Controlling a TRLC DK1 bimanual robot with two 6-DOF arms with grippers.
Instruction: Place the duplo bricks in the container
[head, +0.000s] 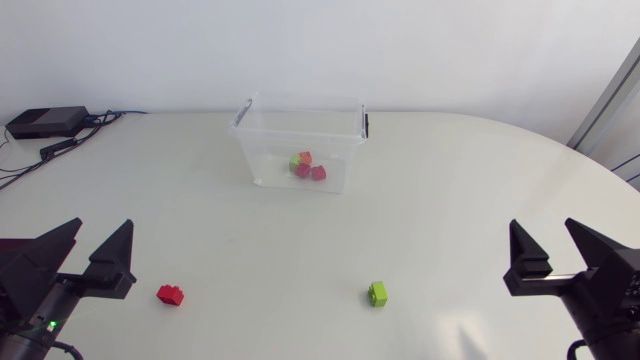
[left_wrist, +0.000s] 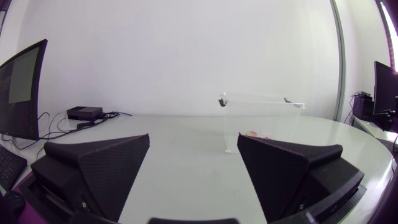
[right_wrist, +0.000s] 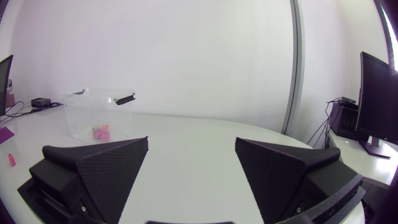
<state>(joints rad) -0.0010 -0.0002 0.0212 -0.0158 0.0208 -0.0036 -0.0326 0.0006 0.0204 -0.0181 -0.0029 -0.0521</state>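
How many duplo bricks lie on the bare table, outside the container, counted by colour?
Red brick: 1
Green brick: 1
Total: 2

A white table (head: 450, 200) with a rounded far edge carries only a few things. Towards the back, near the middle, stands a clear plastic container (head: 262, 150), open at the top. Well in front of it, on the near part of the tabletop, lie two loose bricks far apart from each other: a red duplo brick (head: 171, 294) to the left and a green duplo brick (head: 378, 293) to the right. At the far left corner sits a flat black box (head: 45, 122), with cables (head: 20, 172) trailing beside it.
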